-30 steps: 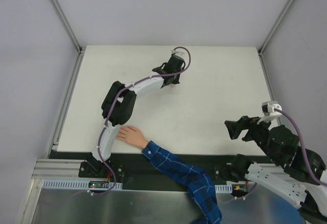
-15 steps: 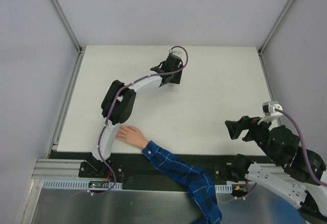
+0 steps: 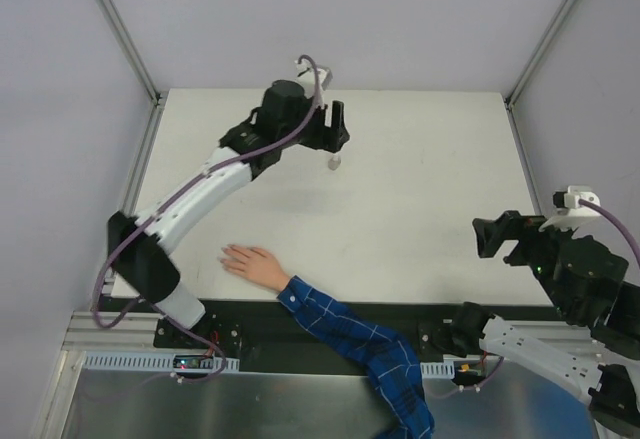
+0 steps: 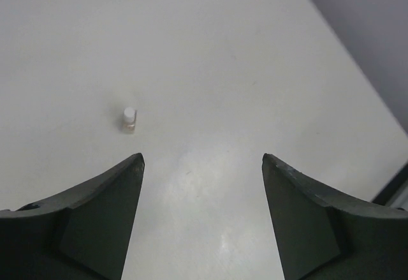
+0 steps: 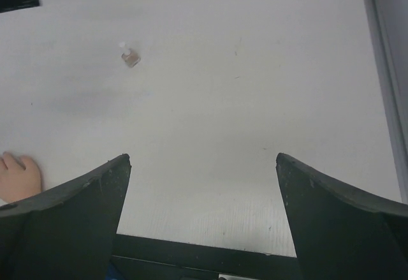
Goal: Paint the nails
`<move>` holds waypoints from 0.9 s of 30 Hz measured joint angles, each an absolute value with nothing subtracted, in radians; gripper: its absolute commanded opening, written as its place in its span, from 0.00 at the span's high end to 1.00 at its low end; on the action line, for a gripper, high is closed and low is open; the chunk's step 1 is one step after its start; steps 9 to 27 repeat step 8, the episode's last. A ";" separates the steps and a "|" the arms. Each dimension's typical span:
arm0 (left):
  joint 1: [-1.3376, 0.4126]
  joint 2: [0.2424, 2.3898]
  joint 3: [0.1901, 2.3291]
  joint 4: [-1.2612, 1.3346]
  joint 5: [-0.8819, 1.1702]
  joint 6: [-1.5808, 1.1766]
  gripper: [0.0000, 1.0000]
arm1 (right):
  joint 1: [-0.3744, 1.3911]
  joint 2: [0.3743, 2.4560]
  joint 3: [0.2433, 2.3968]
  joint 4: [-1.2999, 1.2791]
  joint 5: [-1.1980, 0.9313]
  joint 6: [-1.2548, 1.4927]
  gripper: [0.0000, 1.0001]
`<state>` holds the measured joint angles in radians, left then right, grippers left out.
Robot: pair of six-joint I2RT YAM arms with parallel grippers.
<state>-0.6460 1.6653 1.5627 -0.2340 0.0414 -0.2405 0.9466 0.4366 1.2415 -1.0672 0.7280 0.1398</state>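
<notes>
A pale hand (image 3: 250, 263) with a blue plaid sleeve (image 3: 350, 339) lies flat at the table's near edge. Its fingers point left, and the nails are too small to make out. The hand's fingertips (image 5: 18, 176) show at the left edge of the right wrist view. A small clear bottle (image 3: 335, 162) with a white cap stands alone at the far middle of the table. My left gripper (image 3: 338, 129) hovers just beyond it, open and empty, with the bottle (image 4: 129, 119) ahead to the left of its fingers. My right gripper (image 3: 484, 237) stands open and empty at the near right, far from the bottle (image 5: 130, 57).
The white table (image 3: 420, 189) is bounded by metal frame rails on the left (image 3: 130, 209) and right (image 3: 520, 149). A black strip (image 3: 400, 309) runs along its near edge. The left arm's elbow (image 3: 140, 254) sits close to the hand's left side.
My left gripper has opened and drawn up and back from the bottle, which now stands free. Its elbow swung out to the left. My right gripper shifted a little to the right.
</notes>
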 measured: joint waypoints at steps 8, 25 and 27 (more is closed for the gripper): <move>-0.646 1.101 1.375 -0.241 0.232 -0.279 0.20 | 0.947 0.447 1.361 -1.091 0.801 0.093 0.04; -0.646 1.101 1.375 -0.241 0.232 -0.279 0.20 | 0.947 0.447 1.361 -1.091 0.801 0.093 0.04; -0.646 1.101 1.375 -0.241 0.232 -0.279 0.20 | 0.947 0.447 1.361 -1.091 0.801 0.093 0.04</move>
